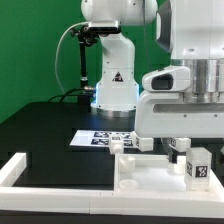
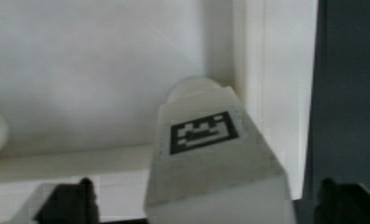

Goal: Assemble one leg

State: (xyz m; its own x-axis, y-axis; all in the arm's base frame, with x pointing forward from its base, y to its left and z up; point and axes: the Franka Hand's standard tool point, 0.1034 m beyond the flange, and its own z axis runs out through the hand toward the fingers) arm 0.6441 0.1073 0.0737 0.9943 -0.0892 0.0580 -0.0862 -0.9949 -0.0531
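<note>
- We see the white leg (image 2: 208, 150) with its black tag standing between our gripper (image 2: 200, 200) fingers.
- The jaws are apart, not touching it.
- The picture edge cuts off its bottom.

Robot arm (image 1: 115, 60): white casing, black joint seams, a black triangular mark on its base, pale blue glow at the foot; backdrop (image 1: 30, 50): plain green; table (image 1: 50, 125): black; marker board (image 1: 103, 139): white, printed with black-and-white square tags; furniture part (image 1: 150, 175): white throughout; leg (image 2: 208, 150): white to pale grey, bearing one black-and-white square tag; fingers (image 2: 66, 200): black; cable (image 1: 70, 60) beside the arm: black.
</note>
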